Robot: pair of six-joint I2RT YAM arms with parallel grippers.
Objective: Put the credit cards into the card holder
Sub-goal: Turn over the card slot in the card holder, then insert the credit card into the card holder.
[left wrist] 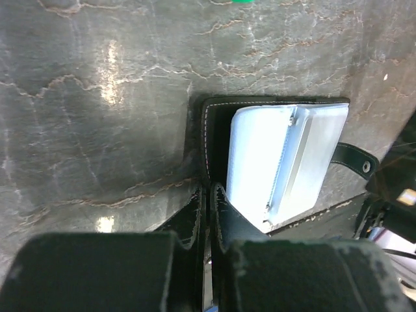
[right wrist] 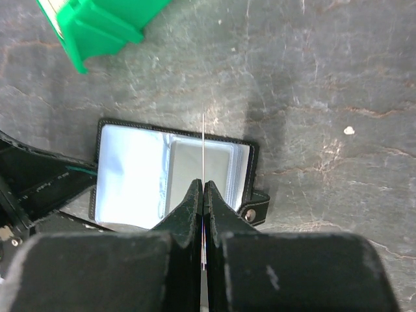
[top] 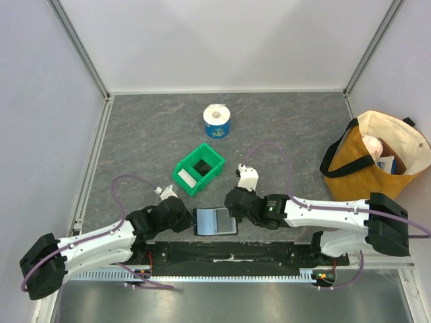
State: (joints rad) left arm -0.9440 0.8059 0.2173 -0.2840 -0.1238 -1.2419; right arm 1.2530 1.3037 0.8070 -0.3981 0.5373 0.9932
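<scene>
The left end effector is clamped on the left cover edge of the card holder, which lies open near the front edge of the counter. Above its bluish pockets, the right end effector pinches a thin credit card seen edge-on.

Card holder: black, opened flat on counter, bluish pockets up, snap tab out sideways. Credit card: thin, edge-on, upright above pockets, pinched in right tool.

White-and-black arms — purple cables
</scene>
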